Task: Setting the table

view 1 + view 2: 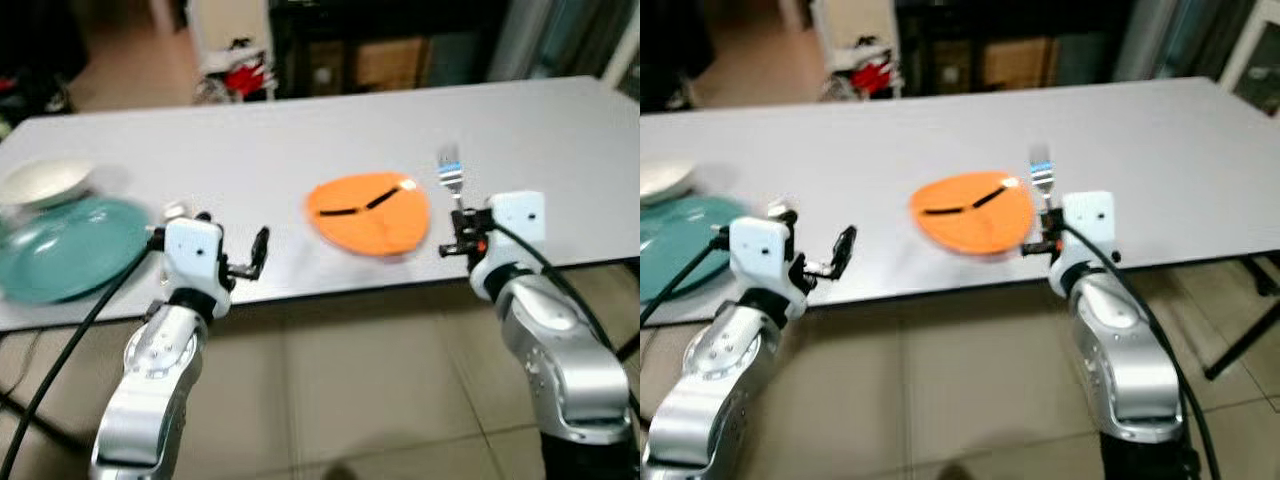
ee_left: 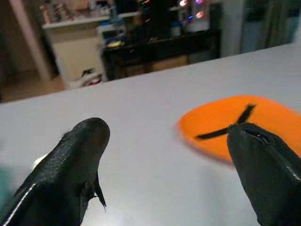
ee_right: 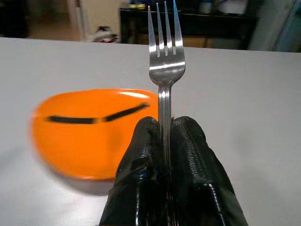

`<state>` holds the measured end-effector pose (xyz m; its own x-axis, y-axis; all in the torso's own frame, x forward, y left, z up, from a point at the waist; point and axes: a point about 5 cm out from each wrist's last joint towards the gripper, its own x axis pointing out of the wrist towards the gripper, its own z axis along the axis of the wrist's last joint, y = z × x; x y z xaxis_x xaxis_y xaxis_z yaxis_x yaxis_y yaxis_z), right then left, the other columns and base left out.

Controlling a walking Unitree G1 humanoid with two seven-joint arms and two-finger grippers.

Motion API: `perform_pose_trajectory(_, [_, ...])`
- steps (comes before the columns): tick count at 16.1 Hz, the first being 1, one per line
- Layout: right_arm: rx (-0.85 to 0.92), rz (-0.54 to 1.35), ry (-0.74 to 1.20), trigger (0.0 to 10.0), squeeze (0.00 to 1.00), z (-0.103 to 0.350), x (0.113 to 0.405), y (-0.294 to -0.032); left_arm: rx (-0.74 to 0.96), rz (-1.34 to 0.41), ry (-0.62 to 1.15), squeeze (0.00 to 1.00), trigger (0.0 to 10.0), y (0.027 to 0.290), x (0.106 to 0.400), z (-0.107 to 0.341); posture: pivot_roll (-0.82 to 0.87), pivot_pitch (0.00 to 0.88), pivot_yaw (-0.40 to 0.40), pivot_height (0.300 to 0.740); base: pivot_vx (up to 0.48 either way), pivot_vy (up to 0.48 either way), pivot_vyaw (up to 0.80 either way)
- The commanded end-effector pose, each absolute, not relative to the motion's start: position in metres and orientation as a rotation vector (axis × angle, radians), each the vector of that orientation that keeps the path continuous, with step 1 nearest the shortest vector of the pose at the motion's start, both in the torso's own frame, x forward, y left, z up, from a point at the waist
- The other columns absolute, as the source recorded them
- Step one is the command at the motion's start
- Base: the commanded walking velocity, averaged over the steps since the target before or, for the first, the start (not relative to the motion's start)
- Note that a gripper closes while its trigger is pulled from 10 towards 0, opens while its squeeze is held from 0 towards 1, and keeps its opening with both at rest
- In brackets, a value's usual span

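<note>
The right claw is squeezed tight on a silver fork. The fork stands straight up, just beside the orange plate on the grey desk. The left claw has its fingers wide apart, on the other side of the orange plate. Farther out that way sit a teal plate and a white bowl. No writing can be read anywhere.

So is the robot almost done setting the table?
Not yet. An orange plate already lies on the table. The right hand is shut on a fork, held upright beside that plate, not yet laid down. The left hand is open and holds nothing. A teal plate and a white bowl sit together at the table's left end.
</note>
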<state>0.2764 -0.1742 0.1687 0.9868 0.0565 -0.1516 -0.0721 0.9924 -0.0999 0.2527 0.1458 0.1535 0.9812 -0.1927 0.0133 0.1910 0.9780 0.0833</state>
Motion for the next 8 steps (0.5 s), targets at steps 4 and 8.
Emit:
perform_pose_trajectory(4, [-0.096, 0.091, 0.148, 10.0, 0.00, 0.1704, 0.2812, -0.1720, 0.095, -0.212, -0.032, 0.00, 10.0, 0.1453, 0.2510, 0.1559, 0.03, 0.000, 0.039, 0.740, 0.411, 0.000, 0.00])
perform_pose_trajectory(8, [-0.063, 0.115, 0.187, 10.0, 0.00, 0.1658, 0.2846, -0.1710, 0.105, -0.218, -0.032, 0.00, 10.0, 0.1450, 0.2505, 0.1562, 0.03, 0.000, 0.038, 0.740, 0.395, 0.000, 0.00])
